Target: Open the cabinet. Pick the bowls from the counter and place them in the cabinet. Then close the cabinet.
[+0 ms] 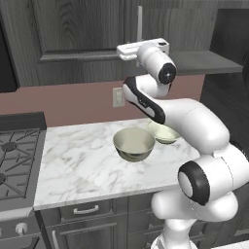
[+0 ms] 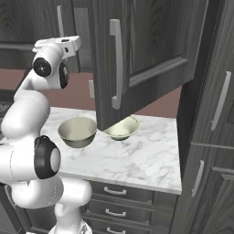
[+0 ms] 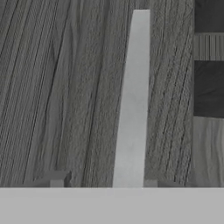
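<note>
Counter (image 1: 87, 165): we see both bowls resting there, the larger bowl (image 1: 134, 143) left of the shallower bowl (image 1: 164, 132), well below our claw.
Left door handle (image 3: 133, 100): straight ahead, long axis vertical, running between our fingertips.
Claw (image 3: 103, 183): partly open; contact we cannot tell.
Right cabinet door (image 2: 137, 50): open.
Writing: none readable.
</note>
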Available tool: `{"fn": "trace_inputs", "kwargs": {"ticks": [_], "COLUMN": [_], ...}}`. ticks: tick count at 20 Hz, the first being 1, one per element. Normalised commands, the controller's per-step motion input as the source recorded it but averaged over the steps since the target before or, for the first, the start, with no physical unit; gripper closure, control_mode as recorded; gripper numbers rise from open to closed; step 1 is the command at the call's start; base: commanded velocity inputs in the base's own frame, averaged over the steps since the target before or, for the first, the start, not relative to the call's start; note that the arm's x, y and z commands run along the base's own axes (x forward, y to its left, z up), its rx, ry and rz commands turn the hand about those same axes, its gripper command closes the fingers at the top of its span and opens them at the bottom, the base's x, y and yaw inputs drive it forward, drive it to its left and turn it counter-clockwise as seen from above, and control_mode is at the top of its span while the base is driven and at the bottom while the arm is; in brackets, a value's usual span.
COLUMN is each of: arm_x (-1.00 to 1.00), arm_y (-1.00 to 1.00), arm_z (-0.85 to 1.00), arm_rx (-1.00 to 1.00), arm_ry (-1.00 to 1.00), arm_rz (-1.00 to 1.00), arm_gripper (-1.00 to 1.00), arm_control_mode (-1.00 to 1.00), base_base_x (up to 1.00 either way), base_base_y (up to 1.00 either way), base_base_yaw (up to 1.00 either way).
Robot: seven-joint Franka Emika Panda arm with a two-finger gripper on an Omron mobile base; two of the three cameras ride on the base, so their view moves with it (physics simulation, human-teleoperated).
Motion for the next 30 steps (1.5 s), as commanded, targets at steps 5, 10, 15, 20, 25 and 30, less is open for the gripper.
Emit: {"fn": "trace_inputs", "kwargs": {"ticks": [5, 10, 15, 20, 25, 30], "arm_x": [0.59, 0.35, -0.6, -1.0, -1.0, -1.0], "arm_y": [0.54, 0.5, 0.42, 0.89, 1.0, 1.0], "arm_z": [-0.23, -0.35, -0.06, 0.12, 0.08, 0.0], "arm_rx": [0.0, 0.02, 0.11, 0.02, 0.0, 0.0], "arm_ry": [0.0, 0.09, 0.26, 0.23, 0.06, 0.0], "arm_rz": [-0.07, -0.01, 0.09, 0.1, 0.04, 0.0], "arm_gripper": [1.0, 1.0, 1.0, 1.0, 1.0, 1.0], "arm_control_mode": [-1.0, -1.0, -1.0, -1.0, -1.0, -1.0], "base_base_x": [0.0, 0.0, 0.0, 0.0, 0.0, 0.0], "base_base_y": [0.0, 0.0, 0.0, 0.0, 0.0, 0.0], "base_base_yaw": [0.0, 0.0, 0.0, 0.0, 0.0, 0.0]}}
